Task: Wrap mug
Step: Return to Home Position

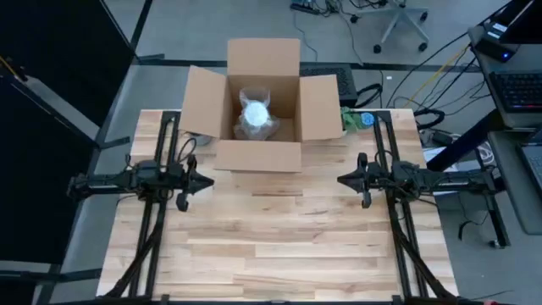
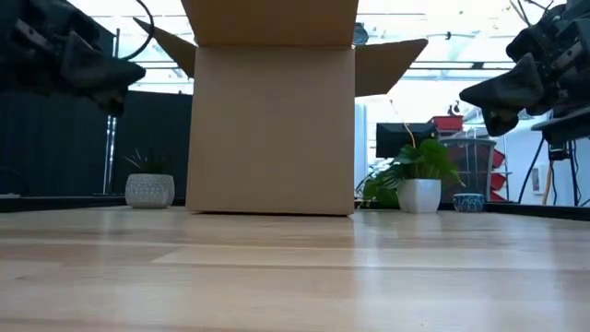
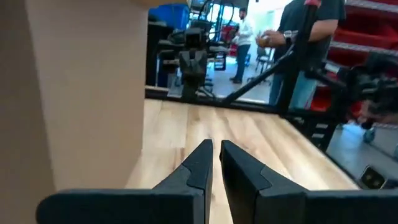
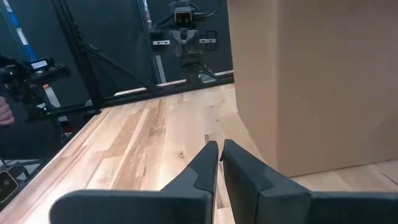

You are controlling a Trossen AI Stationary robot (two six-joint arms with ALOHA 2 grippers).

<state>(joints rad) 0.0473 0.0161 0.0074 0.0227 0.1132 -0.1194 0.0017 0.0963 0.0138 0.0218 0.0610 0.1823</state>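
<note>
At far centre of light wood table [image 1: 279, 246], open brown cardboard box [image 1: 258, 158] holds clear bubble-wrapped mug [image 1: 257, 117]. L gripper [image 1: 207, 180] and R gripper [image 1: 343, 180], both closed, empty, sit left/right, slightly nearer. Risk: inward swing clips box, shifts it.

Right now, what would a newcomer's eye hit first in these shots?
The open cardboard box at the far edge of the wooden table, flaps spread, with a bubble-wrapped bundle inside. Then the two arms mirrored on either side in front of it: left gripper and right gripper, both shut and empty, pointing toward each other above the wood.
</note>
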